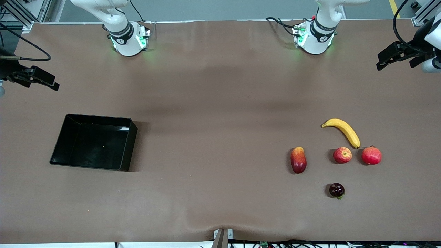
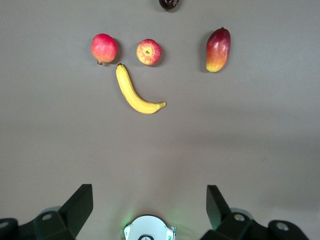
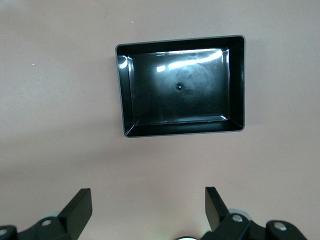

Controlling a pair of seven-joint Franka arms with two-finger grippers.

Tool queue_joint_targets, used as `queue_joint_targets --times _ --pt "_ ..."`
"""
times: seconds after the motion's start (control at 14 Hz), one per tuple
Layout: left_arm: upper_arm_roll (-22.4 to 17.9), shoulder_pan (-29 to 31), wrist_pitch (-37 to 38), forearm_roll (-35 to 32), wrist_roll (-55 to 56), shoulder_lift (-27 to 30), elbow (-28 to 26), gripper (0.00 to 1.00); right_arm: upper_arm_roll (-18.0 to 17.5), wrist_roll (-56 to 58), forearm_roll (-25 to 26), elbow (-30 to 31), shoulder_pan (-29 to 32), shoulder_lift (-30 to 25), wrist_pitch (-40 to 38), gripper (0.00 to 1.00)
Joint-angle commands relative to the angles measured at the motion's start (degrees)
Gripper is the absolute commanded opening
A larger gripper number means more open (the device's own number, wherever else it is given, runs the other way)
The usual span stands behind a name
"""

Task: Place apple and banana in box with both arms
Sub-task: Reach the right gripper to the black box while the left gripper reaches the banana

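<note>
From the high front camera, a brown table (image 1: 220, 86) holds a shallow black box (image 1: 70, 137) toward the right arm's end, open and with nothing in it. Toward the left arm's end lies a cluster of fruit: the yellow banana (image 1: 342, 131) is farthest from the camera, its lower tip close to a plain red round fruit (image 1: 371, 155). The apple (image 1: 342, 155), red with yellow streaks, sits just beside that red fruit and slightly nearer the camera than the banana. A long red-yellow fruit (image 1: 298, 159) lies apart from the apple toward the table's middle, and a small dark fruit (image 1: 336, 190) is nearest the camera. The left gripper (image 1: 387, 59) hangs raised at the left arm's edge of the table, well apart from the fruit; the right gripper (image 1: 51, 84) hangs raised at the other edge, well apart from the box. Both arms wait. In the left wrist view, the left gripper (image 2: 150, 205) has its fingers (image 2: 80, 202) spread wide and holds nothing, with the banana (image 2: 135, 95), apple (image 2: 149, 52) and the other fruits on the table well away from it. In the right wrist view, the right gripper (image 3: 148, 207) is likewise spread wide, its fingers (image 3: 79, 205) holding nothing, and the box (image 3: 238, 80) lies on the table well clear of it.
</note>
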State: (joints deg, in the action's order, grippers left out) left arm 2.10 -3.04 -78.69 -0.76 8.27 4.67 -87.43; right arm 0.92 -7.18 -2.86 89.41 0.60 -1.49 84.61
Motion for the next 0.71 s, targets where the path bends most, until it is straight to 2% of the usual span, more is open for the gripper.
queue_joint_targets --times 0.0,0.36,0.64 --pt "0.3 0.0 0.6 -1.1 0.0 -0.5 0.9 1.0 0.3 0.3 0.0 -0.6 0.3 0.8 -0.3 1.0" --pt "0.3 -0.1 0.5 -3.7 -0.4 -3.1 2.5 1.0 0.3 0.2 -0.2 -0.6 0.4 1.0 -0.1 1.0" --pt "-0.1 0.4 -1.5 -3.6 0.2 -8.6 2.3 1.0 0.4 0.3 -0.2 -0.6 0.5 5.6 4.1 1.0"
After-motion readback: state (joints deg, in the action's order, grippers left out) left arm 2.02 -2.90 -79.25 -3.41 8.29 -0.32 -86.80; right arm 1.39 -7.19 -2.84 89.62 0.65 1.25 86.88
